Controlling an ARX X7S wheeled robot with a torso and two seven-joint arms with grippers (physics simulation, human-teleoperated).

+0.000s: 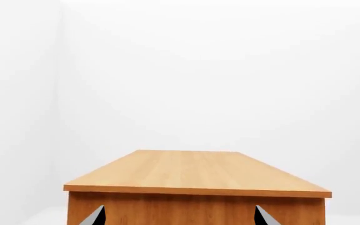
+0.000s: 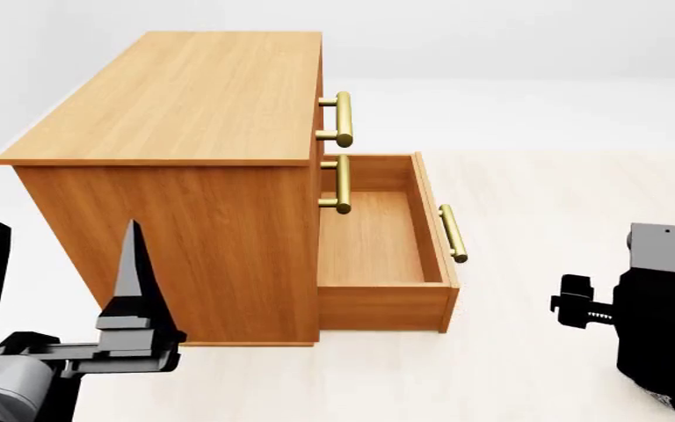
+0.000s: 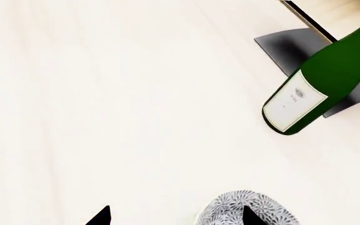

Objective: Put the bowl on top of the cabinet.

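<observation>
Bowl (image 3: 245,210): white with dense grey leaf pattern, at the right wrist view's lower edge, on the pale floor beside a green bottle (image 3: 322,82). Right claw (image 3: 175,214) spread, empty; one tip overlaps the bowl. Left claw (image 2: 62,264) apart, empty, facing the cabinet (image 2: 185,114).

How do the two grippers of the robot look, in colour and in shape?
The left gripper has two long black fingers that taper to sharp points, on a black crossbar, with a grey rounded body behind. The right gripper shows only two dark pointed tips in its wrist view. In the head view the right arm is black and boxy with a grey block on top.
</observation>
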